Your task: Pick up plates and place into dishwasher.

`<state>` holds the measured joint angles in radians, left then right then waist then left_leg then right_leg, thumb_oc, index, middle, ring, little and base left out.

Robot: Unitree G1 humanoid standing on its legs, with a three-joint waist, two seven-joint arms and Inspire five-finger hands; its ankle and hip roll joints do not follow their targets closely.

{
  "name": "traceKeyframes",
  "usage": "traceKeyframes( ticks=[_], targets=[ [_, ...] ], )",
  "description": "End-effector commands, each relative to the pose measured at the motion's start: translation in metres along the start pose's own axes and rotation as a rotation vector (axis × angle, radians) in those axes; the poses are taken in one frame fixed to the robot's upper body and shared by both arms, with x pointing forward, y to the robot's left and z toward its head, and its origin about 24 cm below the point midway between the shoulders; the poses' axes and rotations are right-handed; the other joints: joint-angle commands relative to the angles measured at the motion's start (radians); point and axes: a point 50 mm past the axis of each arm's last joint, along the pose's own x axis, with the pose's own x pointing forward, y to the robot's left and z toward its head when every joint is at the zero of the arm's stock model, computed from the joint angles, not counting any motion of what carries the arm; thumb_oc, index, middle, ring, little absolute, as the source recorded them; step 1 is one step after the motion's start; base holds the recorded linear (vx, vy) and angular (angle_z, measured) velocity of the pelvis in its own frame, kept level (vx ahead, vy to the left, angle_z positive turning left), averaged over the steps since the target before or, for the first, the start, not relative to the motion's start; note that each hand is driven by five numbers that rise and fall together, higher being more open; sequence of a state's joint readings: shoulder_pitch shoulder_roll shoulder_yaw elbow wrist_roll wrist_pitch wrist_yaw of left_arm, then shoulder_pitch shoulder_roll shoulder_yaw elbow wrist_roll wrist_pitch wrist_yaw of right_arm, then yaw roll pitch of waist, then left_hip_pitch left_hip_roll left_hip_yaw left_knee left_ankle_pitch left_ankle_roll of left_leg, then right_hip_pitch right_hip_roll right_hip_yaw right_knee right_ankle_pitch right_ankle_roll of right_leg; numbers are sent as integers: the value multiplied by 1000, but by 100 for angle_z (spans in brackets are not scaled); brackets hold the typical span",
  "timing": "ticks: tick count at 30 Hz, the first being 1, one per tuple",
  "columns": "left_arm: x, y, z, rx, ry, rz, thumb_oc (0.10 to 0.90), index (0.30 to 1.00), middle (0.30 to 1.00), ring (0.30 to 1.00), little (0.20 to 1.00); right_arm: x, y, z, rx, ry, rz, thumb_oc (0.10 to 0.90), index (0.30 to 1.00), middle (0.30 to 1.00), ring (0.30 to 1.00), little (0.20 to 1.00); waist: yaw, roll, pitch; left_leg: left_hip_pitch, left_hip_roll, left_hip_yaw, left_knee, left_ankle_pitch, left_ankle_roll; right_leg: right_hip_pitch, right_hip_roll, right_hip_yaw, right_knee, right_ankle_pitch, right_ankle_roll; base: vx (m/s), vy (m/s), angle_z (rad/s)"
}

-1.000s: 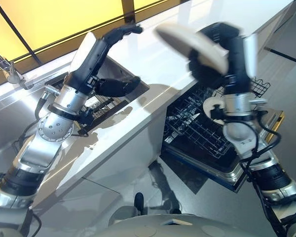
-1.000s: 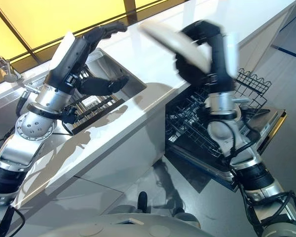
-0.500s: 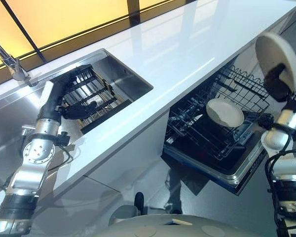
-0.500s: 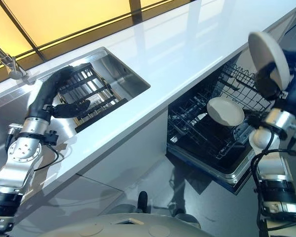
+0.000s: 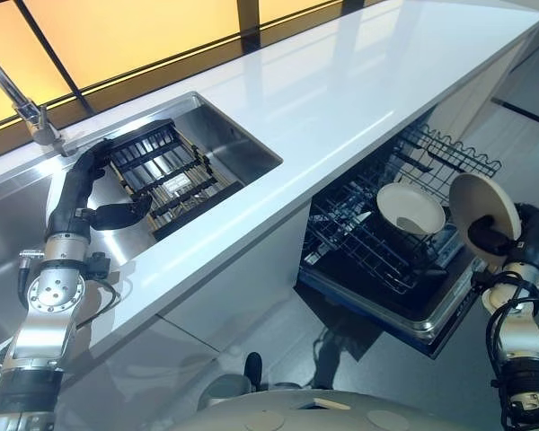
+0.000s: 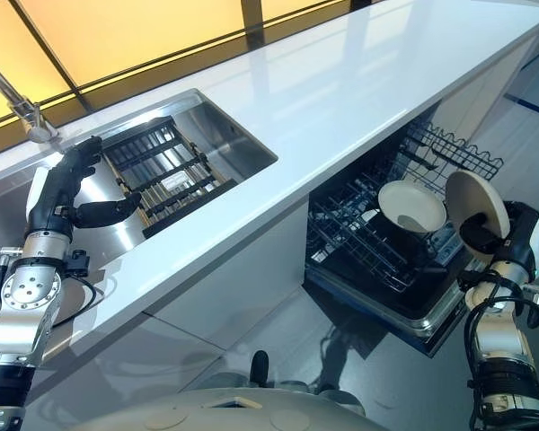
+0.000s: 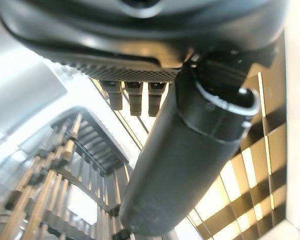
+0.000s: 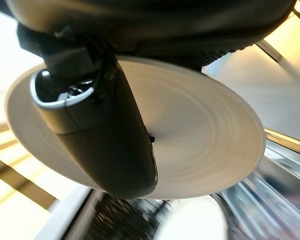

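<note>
The right hand (image 5: 508, 241) has come down w/ the round white plate (image 5: 478, 219), from high at the right edge to mid right, beside the open dishwasher's black wire rack (image 5: 377, 247). A white bowl-like dish (image 5: 410, 209) sits in that rack already. Step now: putting the plate in. Next, I think, tip it into a free slot (slowly!). Thumb & fingers pinch the plate. The left hand (image 6: 67, 193) hangs loose by the steel sink (image 5: 242, 148), upper left, holding nothing.

Sink (image 5: 220, 135) set in the counter's (image 5: 341, 81) left part — dishwasher rack (image 5: 377, 233) below, to its right, holding one plate (image 5: 411, 208).
</note>
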<state>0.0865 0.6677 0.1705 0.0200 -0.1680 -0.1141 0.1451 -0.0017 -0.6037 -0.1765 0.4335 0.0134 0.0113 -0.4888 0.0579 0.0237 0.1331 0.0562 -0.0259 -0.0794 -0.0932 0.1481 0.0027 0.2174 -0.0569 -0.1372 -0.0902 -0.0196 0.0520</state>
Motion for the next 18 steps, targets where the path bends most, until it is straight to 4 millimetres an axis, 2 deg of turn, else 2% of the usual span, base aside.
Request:
traceKeyframes(
  ticks=[1, 5, 12, 18],
  targets=[
    [16, 27, 41, -18, -221, 116, 800, 900, 900, 900, 900, 25, -14, 51, 48, -182, -50, 100, 300, 300, 300, 200, 33, -20, -48, 72, -21, 11, 6, -121, 4, -72, 27, -35, 61, 23, -3, 28, -15, 19],
    [16, 26, 40, -19, -216, 100, 800, 900, 900, 900, 900, 24, -2, 43, 23, -143, 7, 100, 300, 300, 300, 200, 52, -17, -41, 70, -21, -8, 6, -116, 0, -66, 24, -59, 64, 18, -5, 33, -14, 20],
    [13, 21, 40, -27, -211, 80, 800, 900, 900, 900, 900, 19, 18, 47, 17, -148, 65, 100, 300, 300, 300, 200, 81, -8, -29, 64, -21, -35, 7, -105, -7, -58, 18, -88, 70, 7, -10, 35, 2, 18],
    [13, 19, 40, -34, -207, 58, 800, 900, 900, 900, 900, 15, 33, 41, -33, -106, 113, 100, 300, 300, 300, 200, 104, -1, -26, 57, -23, -57, 9, -97, -14, -54, 12, -108, 75, 0, -13, 17, 11, 17]
  ],
)
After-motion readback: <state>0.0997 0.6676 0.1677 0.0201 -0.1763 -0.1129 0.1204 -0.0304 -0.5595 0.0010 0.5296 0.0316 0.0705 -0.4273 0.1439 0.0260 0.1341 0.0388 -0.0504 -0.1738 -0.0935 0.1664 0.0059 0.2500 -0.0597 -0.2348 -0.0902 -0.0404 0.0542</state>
